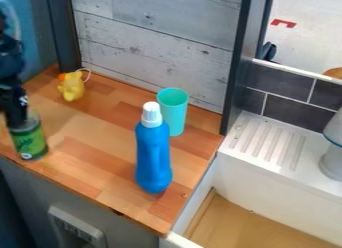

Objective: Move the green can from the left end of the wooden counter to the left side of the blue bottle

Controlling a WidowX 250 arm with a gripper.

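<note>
1. Green jar (30, 141) at nine o'clock on the counter (77, 147), upright, perhaps because its flat base suits standing; the black tool (19, 122) comes down over its top.
2. Blue bottle (153, 159) at four o'clock and teal cup (175, 114) at two – both upright, likely for steadiness. Yellow toy (71, 87) sits at eleven.
3. From here I cannot tell how far open the tool is, or whether it grips the jar – their meeting point is murky. The bottle overlaps the cup; the left edge cuts off the arm (9, 57).

Bottle (154, 154) before the cup (174, 112), right of the can (29, 141), on the counter (100, 167).
</note>
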